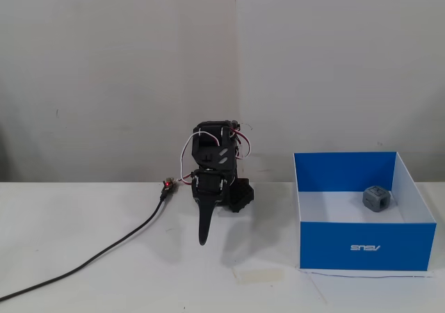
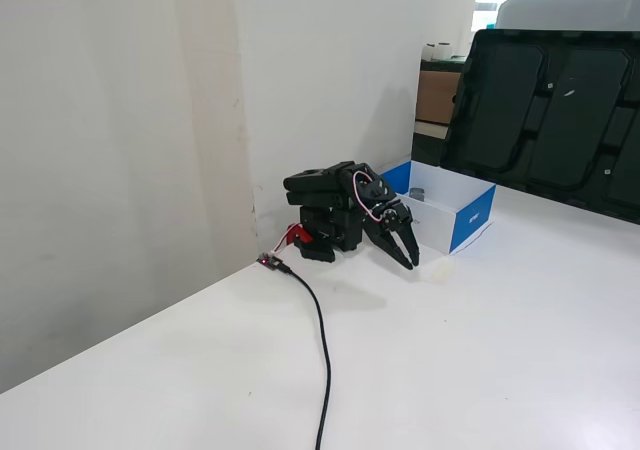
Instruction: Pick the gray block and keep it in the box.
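The gray block [image 1: 376,199] lies inside the box [image 1: 365,245], on its white floor near the back right corner; in the other fixed view it shows as a small gray shape [image 2: 417,193] over the box wall [image 2: 470,220]. The arm is folded low by the wall, to the left of the box. My gripper [image 1: 203,242] points down at the table, well apart from the box, its tips together and empty. It also shows in the other fixed view [image 2: 412,263].
A black cable [image 1: 104,254] runs from the arm's base across the table to the front left, also in the other fixed view [image 2: 322,340]. A pale tape patch [image 1: 261,275] lies in front of the arm. A large black panel [image 2: 545,120] stands behind the box.
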